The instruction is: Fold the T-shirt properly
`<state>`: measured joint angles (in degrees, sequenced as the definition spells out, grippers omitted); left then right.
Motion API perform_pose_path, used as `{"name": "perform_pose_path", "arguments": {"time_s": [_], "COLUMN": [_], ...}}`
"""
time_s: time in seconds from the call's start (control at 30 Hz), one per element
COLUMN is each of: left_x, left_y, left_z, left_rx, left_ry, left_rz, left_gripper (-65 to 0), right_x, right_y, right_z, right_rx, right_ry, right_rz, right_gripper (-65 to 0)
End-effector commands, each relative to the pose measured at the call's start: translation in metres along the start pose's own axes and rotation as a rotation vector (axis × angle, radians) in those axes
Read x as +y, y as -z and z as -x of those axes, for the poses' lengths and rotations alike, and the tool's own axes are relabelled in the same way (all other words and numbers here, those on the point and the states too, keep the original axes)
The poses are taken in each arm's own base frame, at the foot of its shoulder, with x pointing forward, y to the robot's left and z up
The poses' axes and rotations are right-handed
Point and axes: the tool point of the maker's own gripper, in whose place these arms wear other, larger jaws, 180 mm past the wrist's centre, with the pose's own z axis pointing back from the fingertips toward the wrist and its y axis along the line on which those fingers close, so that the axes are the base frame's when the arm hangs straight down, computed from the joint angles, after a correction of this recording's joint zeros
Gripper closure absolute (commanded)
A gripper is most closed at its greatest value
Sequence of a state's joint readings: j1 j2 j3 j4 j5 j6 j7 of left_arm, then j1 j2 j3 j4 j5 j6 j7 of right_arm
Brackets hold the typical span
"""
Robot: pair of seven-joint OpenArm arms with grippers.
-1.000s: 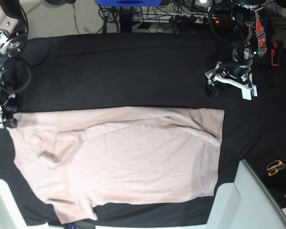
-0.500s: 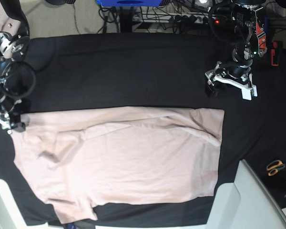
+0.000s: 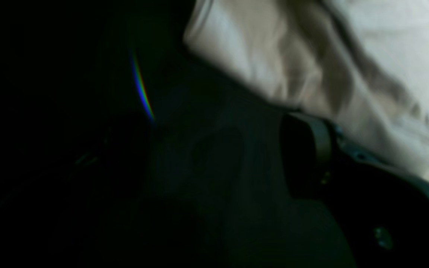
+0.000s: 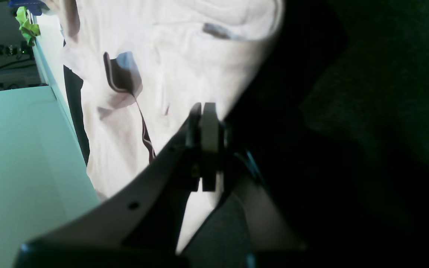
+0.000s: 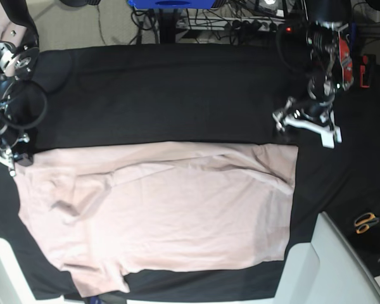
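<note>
**Meanwhile, on the black counter: one arm clamped at the shirt's edge, the other stood off**

Meanwhile, the T-shirt (image 5: pixel 164 212) lay spread flat across the near half of the counter (image 5: pixel 164 88), which was draped in a black cloth. The pale pink fabric ran from the left edge almost to the right side, lightly wrinkled, with a creased fold running across its far right part and a sleeve jutting out at the near left corner.

At the shirt's far left corner sat the right gripper (image 5: pixel 12 158). The right wrist view showed its jaws pressed together at the very edge of the fabric (image 4: pixel 155 74); whether cloth was actually pinched between them could not be told from either view.

The left gripper (image 5: pixel 307 120) hung over bare black cloth just beyond the shirt's far right corner, apart from the fabric. Its jaws stood apart, holding nothing. The left wrist view was dark and blurred, catching only a wrinkled stretch of the shirt (image 3: pixel 330 63) at upper right.

A pair of orange-handled scissors (image 5: pixel 367 221) lay at the right edge of the scene, well apart from the shirt.

No brand, label or print could be read on the shirt or elsewhere.
</note>
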<state>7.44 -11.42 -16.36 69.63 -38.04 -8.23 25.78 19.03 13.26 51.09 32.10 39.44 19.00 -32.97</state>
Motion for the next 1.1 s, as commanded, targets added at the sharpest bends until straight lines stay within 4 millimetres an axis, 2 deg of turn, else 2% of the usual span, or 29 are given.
{"name": "perform_pose_path", "arguments": {"time_s": [0.0, 0.17, 0.23, 0.43, 0.6, 1.0, 1.07], "left_x": [0.002, 0.004, -0.005, -0.004, -0.008, -0.042, -0.045], "left_y": [0.004, 0.022, 0.028, 0.027, 0.03, 0.042, 0.043], "left_z": [-0.004, -0.007, -0.009, -0.022, -0.022, -0.033, -0.035], "left_rx": [0.001, 0.019, 0.013, -0.042, -0.042, -0.065, -0.067], "left_ry": [-0.012, -0.055, -0.072, -0.163, -0.169, -0.199, -0.2], "left_rz": [-0.007, -0.02, -0.006, -0.011, -0.004, 0.057, 0.061], "left_gripper": [-53.8, -53.8, -53.8, -53.8, -53.8, -53.8, -51.2], "right_x": [0.014, 0.014, 0.013, 0.01, 0.01, 0.009, 0.009], "right_y": [-0.001, -0.001, -0.001, -0.002, -0.003, -0.004, -0.004], "right_z": [-0.017, -0.017, -0.016, -0.016, -0.017, -0.019, -0.019], "right_rx": [-0.033, -0.032, -0.032, -0.031, -0.032, -0.034, -0.034], "right_ry": [-0.014, -0.014, -0.013, -0.014, -0.015, -0.021, -0.021], "right_rz": [-0.036, -0.035, -0.034, -0.029, -0.028, -0.023, -0.023], "right_gripper": [-0.5, -0.5, -0.5, -0.5, -0.5, -0.5, -0.5]}}
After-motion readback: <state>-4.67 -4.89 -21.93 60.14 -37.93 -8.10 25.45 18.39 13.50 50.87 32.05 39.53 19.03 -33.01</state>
